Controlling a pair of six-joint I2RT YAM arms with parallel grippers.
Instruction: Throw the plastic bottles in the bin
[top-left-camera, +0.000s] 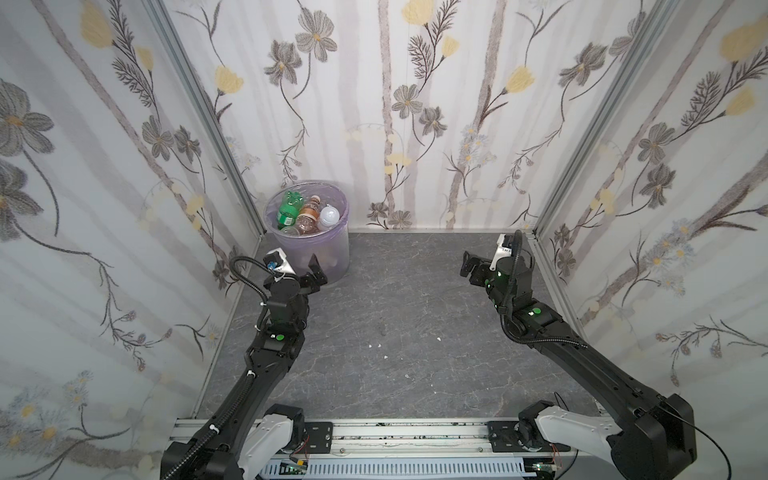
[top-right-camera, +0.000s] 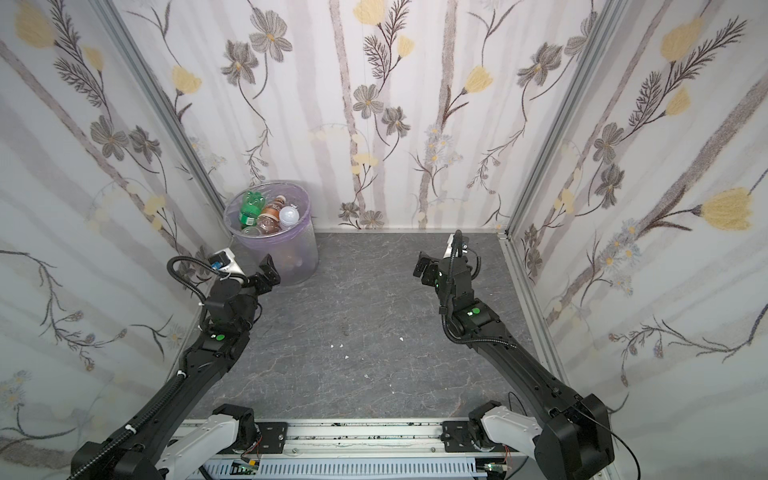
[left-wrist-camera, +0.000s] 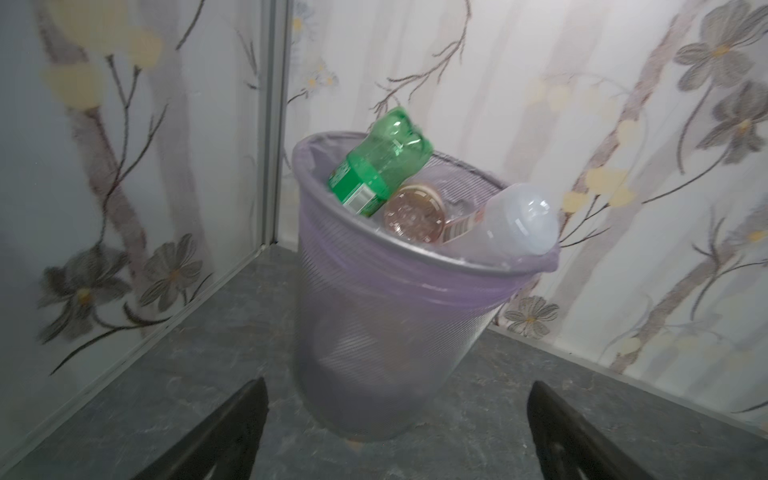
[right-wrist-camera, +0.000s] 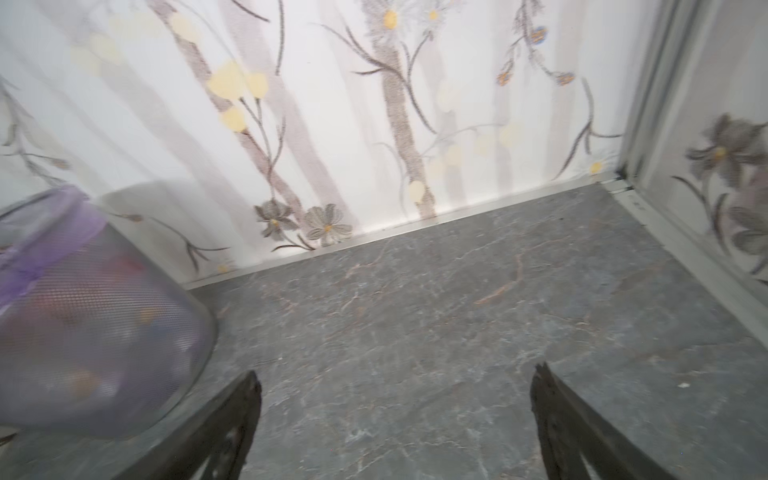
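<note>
The bin (top-left-camera: 335, 249), a round translucent basket with a lilac liner, stands in the far left corner in both top views (top-right-camera: 297, 259). Its top layer holds three plastic bottles: a green bottle (top-left-camera: 289, 210), a brown bottle (top-left-camera: 309, 217) and a frosted bottle (top-left-camera: 330, 216). In the left wrist view the green bottle (left-wrist-camera: 382, 166) sticks up above the rim, with the brown bottle (left-wrist-camera: 413, 214) and the frosted bottle (left-wrist-camera: 519, 220) beside it. More bottles show faintly through the bin wall (right-wrist-camera: 83, 324). My left gripper (top-left-camera: 316, 272) is open and empty just in front of the bin. My right gripper (top-left-camera: 469, 268) is open and empty at the far right.
Floral-papered walls enclose the grey stone-look floor (top-left-camera: 407, 299) on three sides, with a metal post (top-left-camera: 199, 95) at the corner behind the bin. A few white crumbs (top-left-camera: 376, 345) lie mid-floor. An aluminium rail (top-left-camera: 395, 432) carrying both arm bases runs along the front edge.
</note>
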